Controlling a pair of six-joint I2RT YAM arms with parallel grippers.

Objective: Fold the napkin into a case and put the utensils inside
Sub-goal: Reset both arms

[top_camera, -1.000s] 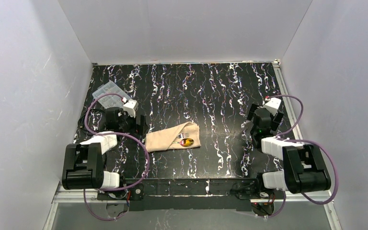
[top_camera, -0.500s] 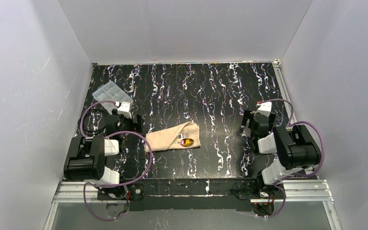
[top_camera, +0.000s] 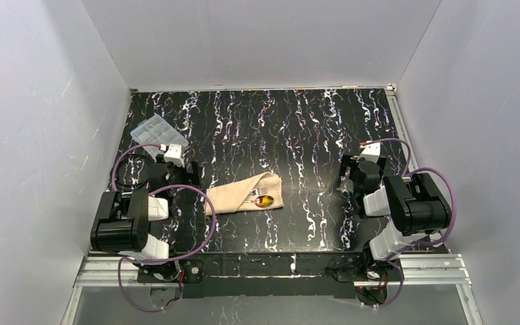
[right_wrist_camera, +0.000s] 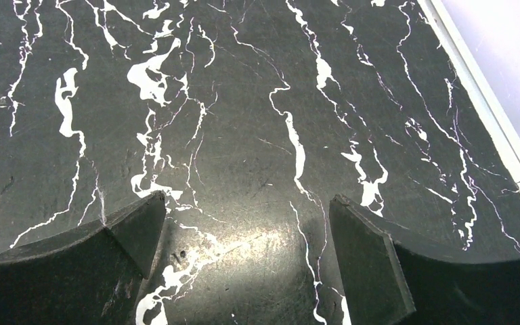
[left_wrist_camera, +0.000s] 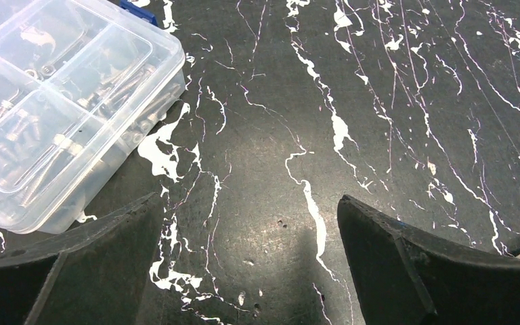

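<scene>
Both arms have folded back toward the lower corners, our left gripper [left_wrist_camera: 249, 203] and right gripper [right_wrist_camera: 246, 203] empty, fingers apart. We judge it finished: the case [top_camera: 233, 195] lies centre-frame, holding the utensils [top_camera: 262, 199].

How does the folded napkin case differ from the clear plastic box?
The case is tan cloth; the box is clear plastic. The case lies mid-table holding the utensils; the box sits far left, holding small metal parts in compartments. Both rest on the table, ungripped.
</scene>
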